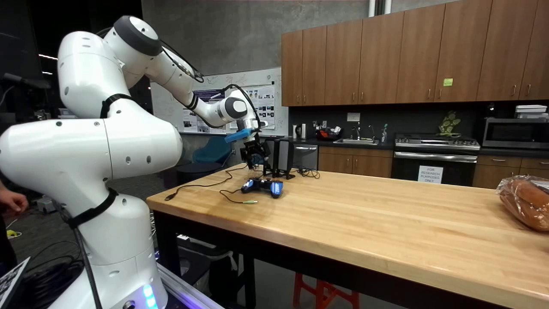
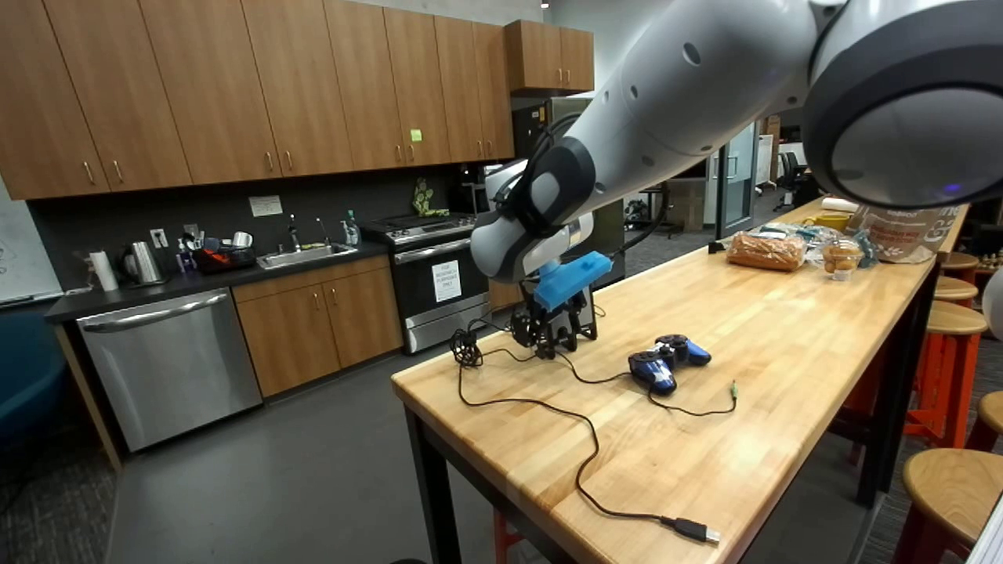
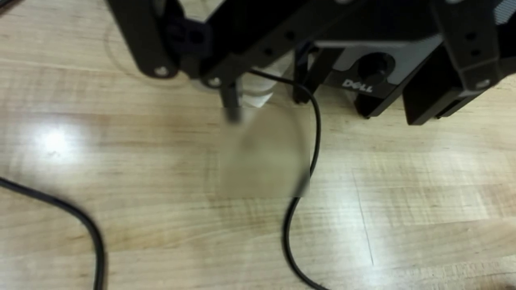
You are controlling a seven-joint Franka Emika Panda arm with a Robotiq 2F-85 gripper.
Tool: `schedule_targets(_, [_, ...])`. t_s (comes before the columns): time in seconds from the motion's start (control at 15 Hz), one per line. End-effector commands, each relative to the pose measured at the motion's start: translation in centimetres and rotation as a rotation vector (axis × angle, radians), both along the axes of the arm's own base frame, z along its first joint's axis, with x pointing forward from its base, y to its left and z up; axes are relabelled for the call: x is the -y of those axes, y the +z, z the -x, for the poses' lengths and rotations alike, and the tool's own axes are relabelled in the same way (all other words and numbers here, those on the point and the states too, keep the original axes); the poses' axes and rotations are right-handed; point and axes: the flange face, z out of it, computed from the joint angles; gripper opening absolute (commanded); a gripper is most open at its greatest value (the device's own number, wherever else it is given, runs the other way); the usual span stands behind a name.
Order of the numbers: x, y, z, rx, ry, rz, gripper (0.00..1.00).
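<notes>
1. Cable [image 2: 593,435], nearest in an exterior view, bends across the tabletop [image 2: 674,462] to a USB plug [image 2: 693,531] close to the edge. A tug farther back could drag that plug and scratch the wood. Smooth, thin black jacket; stiff moulded end; pale, glossy boards beneath.

2. Gamepad [image 2: 670,356], farther off and to the right, with a green plug [image 2: 733,390] on a thin lead just beside it. A lead caught under its grips might turn it. Rounded horns, hard-looking shell, blue over black.

3. Tool [image 1: 258,165], left of the gamepad and beyond it, hangs low with its fingers spread apart and nothing clearly clamped. Coming down off line, a finger could snag the black cord [image 3: 316,133] curving near it in the wrist view. Angular, matte black links; a flat blue bar [image 2: 572,280] above.

4. Speaker [image 3: 363,78], Dell-marked, stands upright on the tabletop just right of the tool in both exterior views; whether they touch, I cannot tell. Narrow and tall, it could tip if bumped high up. Black frame, grey panel, round knob, fine mesh.

5. Bread [image 2: 766,251], far right in crinkled clear film, looks soft and easily dented if pressed.
</notes>
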Motion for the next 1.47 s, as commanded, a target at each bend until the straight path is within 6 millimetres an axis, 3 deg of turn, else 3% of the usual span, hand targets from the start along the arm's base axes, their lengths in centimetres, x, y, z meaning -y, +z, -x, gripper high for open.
schedule_targets(0.0, [-0.10, -0.06, 0.05, 0.004, -0.001, -0.007, 1.00])
schedule_targets(1.4, [-0.75, -0.30, 0.04, 0.119, -0.038, 0.033, 1.00])
